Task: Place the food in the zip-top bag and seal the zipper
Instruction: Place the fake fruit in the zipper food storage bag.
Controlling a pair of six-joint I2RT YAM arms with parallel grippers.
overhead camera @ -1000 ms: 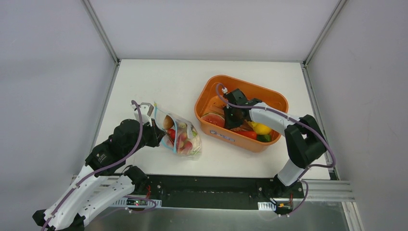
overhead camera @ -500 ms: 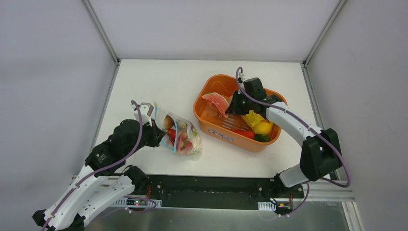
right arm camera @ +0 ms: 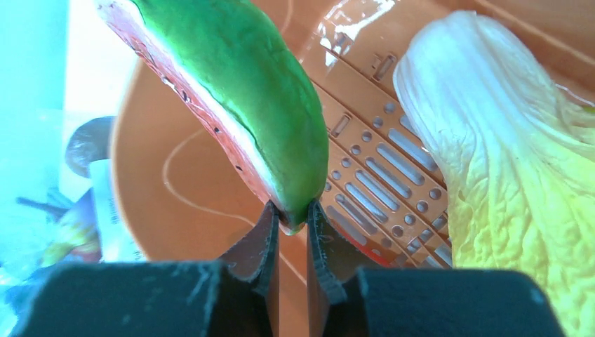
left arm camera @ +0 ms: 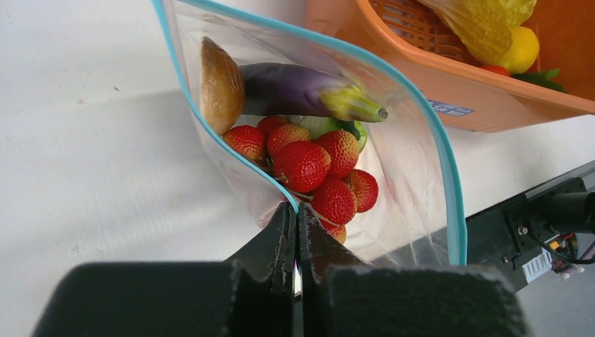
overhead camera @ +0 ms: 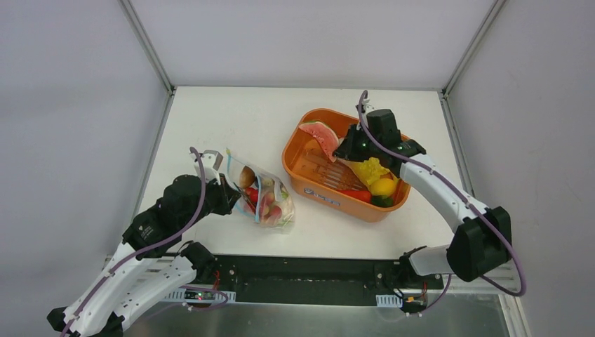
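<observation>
The clear zip-top bag (overhead camera: 266, 200) lies left of the orange tub (overhead camera: 309, 188), its mouth held open. My left gripper (left arm camera: 295, 210) is shut on the near edge of the bag at its blue zipper strip (left arm camera: 449, 161). Inside the bag are a purple eggplant (left arm camera: 295, 88), red strawberries (left arm camera: 302, 165) and a brown piece (left arm camera: 219, 84). My right gripper (right arm camera: 292, 217) is shut on the tip of the watermelon slice (right arm camera: 238, 98) and holds it up above the tub's left half (overhead camera: 319, 135). Yellow cabbage (right arm camera: 512, 168), a lemon (overhead camera: 383, 187) and a red pepper (overhead camera: 358, 194) lie in the tub.
The tub stands right of centre on the white table (overhead camera: 231, 123). Grey walls enclose the table on three sides. The black mounting rail (overhead camera: 309, 277) runs along the near edge.
My right gripper has lifted the watermelon slice out of the tub's pile, moving up and back to the right. The left gripper and the bag have barely moved.
</observation>
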